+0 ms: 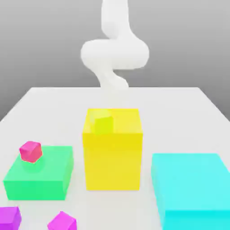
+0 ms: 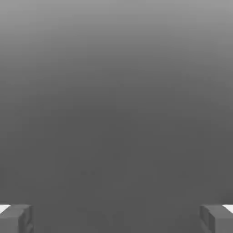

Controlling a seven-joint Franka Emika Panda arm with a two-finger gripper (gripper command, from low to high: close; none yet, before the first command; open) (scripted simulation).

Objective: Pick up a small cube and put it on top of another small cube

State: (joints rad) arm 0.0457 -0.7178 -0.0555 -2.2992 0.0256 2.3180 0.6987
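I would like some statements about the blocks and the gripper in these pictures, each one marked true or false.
1. A small pink cube sits on the green block. True.
2. The yellow block is lower than the green block. False: it stands taller.
3. A small yellow cube rests on top of the yellow block. True.
4. The gripper holds a cube. False: its fingers stand wide apart with nothing between them.
5. The cyan block is on the exterior view's left. False: it is on the right.
6. Two small purple cubes lie on the table in front of the green block. True.
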